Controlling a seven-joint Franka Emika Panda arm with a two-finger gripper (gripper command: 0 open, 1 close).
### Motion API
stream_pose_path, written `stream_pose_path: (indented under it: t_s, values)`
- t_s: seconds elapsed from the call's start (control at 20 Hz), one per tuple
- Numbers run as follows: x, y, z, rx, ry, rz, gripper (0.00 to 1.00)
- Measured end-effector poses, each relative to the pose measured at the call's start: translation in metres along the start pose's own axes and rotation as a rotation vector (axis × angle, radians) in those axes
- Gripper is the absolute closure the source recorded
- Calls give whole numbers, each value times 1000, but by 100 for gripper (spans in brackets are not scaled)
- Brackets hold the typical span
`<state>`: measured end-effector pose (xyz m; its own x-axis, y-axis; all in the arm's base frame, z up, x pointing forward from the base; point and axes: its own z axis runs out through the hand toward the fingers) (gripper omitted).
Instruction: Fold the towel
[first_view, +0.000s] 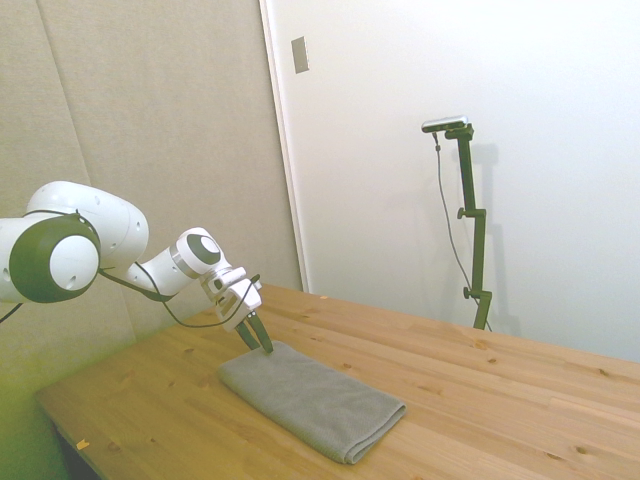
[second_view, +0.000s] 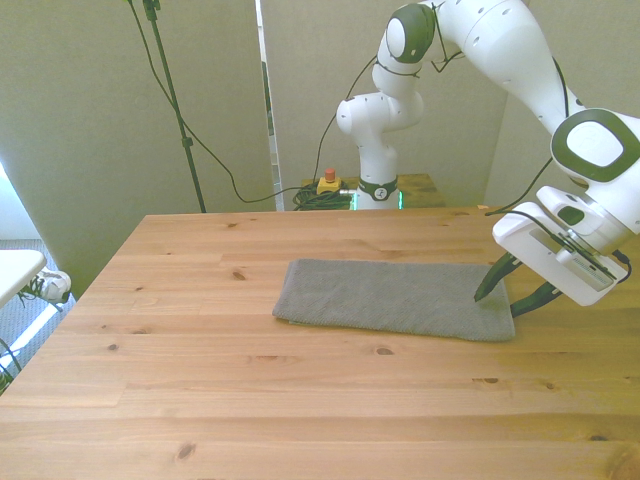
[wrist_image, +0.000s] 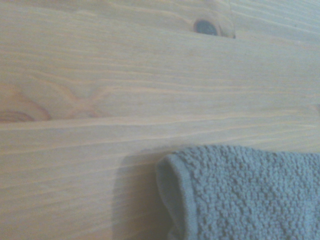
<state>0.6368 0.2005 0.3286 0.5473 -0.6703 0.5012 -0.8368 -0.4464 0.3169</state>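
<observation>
- Count: one towel (second_view: 390, 298), one gripper (second_view: 515, 295), one wooden table (second_view: 300, 400), one white arm (second_view: 520, 60)
- The towel is plain grey, folded into a long layered rectangle, and lies flat on the table near its middle; in the front view its long side runs from the front view's left to the front view's right
- In the side view the towel (first_view: 310, 398) shows a thick rounded fold at the end far from the gripper (first_view: 258, 338)
- The gripper stands at the towel's end toward the front view's right. Its two dark fingers are spread apart; one fingertip (second_view: 483, 292) is down at the towel's end edge, the other is beside the towel, over bare table. Nothing is clamped between them
- Actual contact between fingertip and cloth cannot be confirmed from either view
- The wrist view shows one corner of the towel (wrist_image: 240, 195) with its hemmed edge and looped weave, resting on the table (wrist_image: 125, 90); one dark knot (wrist_image: 206, 26) marks the wood. The picture is soft in focus
- Writing: no readable text on towel, table or gripper. A small mark on the arm's base (second_view: 378, 193) is too small to read
- One red-and-yellow button unit (second_view: 328, 181) sits behind the far table edge beside a coil of cables (second_view: 310, 197)
- Cut off: the arm's upper link leaves the front view at the top; the table runs out of frame in every view
</observation>
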Motion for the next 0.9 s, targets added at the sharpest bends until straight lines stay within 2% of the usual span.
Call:
stream_pose_path:
  t_s: [0.7,0.9]
  values:
    - [-9,1,5,9,-5,-17,100]
    - [-5,9,3,31,-36,-11,100]
